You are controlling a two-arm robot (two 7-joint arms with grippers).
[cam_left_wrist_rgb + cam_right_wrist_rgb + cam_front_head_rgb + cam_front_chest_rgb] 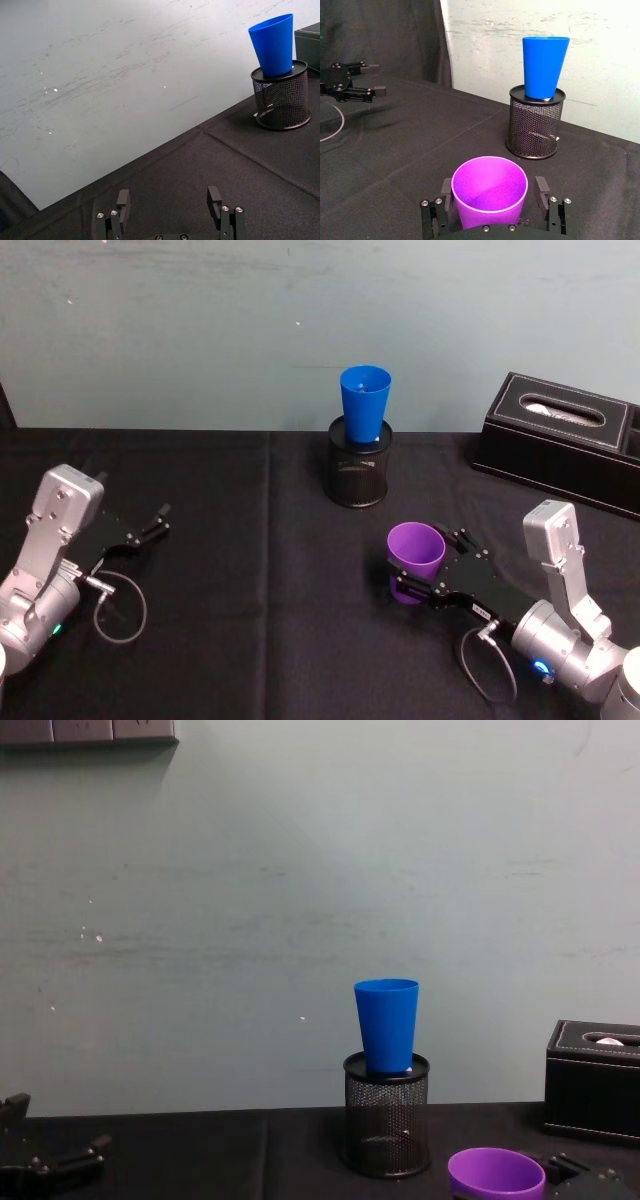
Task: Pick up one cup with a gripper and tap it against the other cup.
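- Purple cup [417, 549] upright at front right of the black-clothed worktop [250, 570], sitting between the two fingers of the right claw [412, 575]; fingers on either side of its wall, open, not grasping it.
- Cup's mouth open upward, seen from the right wrist as a purple cup [489, 192] flanked by black fingers [541, 192].
- Blue cup [364, 405] farther back, near centre, standing upright on the top of a black wire-mesh pen holder [358, 475], so raised above the worktop; well apart from the purple cup, bare cloth between them.
- Black tissue box [560, 440] at back right, beside the pen holder but clear of it.
- Left claw [150, 525] resting low at the left, released with fingers spread, nothing between them.
- Pale wall [300, 870] behind everything.
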